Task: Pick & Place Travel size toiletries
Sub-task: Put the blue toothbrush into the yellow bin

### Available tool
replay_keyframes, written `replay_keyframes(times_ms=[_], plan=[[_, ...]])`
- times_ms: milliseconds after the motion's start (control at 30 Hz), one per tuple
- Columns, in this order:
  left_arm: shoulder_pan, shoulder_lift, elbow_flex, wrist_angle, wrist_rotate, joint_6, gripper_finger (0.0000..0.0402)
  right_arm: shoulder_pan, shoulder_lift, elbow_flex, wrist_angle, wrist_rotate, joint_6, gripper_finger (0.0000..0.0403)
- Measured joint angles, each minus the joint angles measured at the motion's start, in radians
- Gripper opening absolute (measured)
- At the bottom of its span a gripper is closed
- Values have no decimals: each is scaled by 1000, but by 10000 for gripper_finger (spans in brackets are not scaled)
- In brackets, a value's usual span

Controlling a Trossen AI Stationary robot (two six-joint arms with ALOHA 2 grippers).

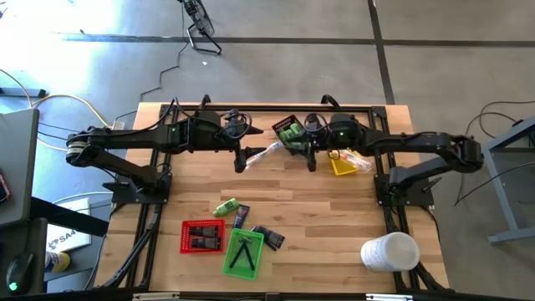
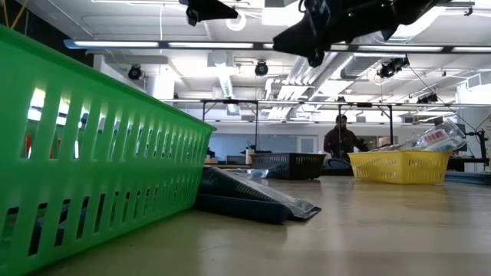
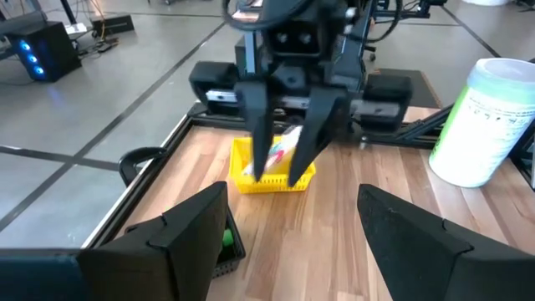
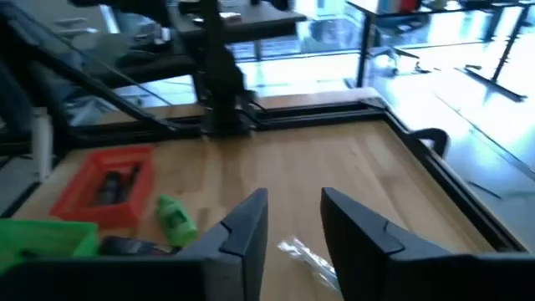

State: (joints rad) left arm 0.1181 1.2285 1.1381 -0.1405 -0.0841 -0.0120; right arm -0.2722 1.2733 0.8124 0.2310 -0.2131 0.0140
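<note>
Pincers hang open above the wooden bench: left pincer wide, right pincer narrower, beside a small yellow plastic tray.

My wooden table carries four small trays: red tray and green tray side by side near the front edge, black tray and yellow tray toward the back. Loose on the wood I see a green bottle, two dark packets (one just beside the green tray), and a clear-wrapped stick. A big white cylinder stands at the front right corner.
</note>
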Motion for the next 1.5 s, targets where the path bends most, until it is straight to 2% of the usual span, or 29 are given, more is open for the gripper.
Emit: replay_keyframes(times_ms=[233, 500, 600, 733, 900, 1133, 1300, 1400, 1500], plan=[[0, 0, 0, -33, 0, 0, 264, 4, -25, 0, -10, -72, -19, 76], [0, 0, 0, -152, -42, -6, 264, 4, -25, 0, -23, -78, -19, 73], [0, 3, 0, -246, -97, -65, 264, 4, -25, 0, -25, -78, -19, 74], [0, 41, -1, -335, -224, -182, 264, 4, -25, 0, -24, -78, -20, 74], [0, 128, 0, -344, -286, -247, 264, 4, -25, 0, -22, -78, -19, 74], [11, 234, -2, -420, -293, -282, 264, 4, -25, 0, -35, -78, -19, 74], [48, 277, -18, -415, -281, -277, 264, 4, -25, 0, -43, -79, -19, 74], [99, 282, -70, -368, -204, -269, 264, 4, -25, 0, -47, -79, -19, 74], [150, 283, -146, -237, -104, -262, 264, 4, -25, 0, -51, -79, -19, 74]])
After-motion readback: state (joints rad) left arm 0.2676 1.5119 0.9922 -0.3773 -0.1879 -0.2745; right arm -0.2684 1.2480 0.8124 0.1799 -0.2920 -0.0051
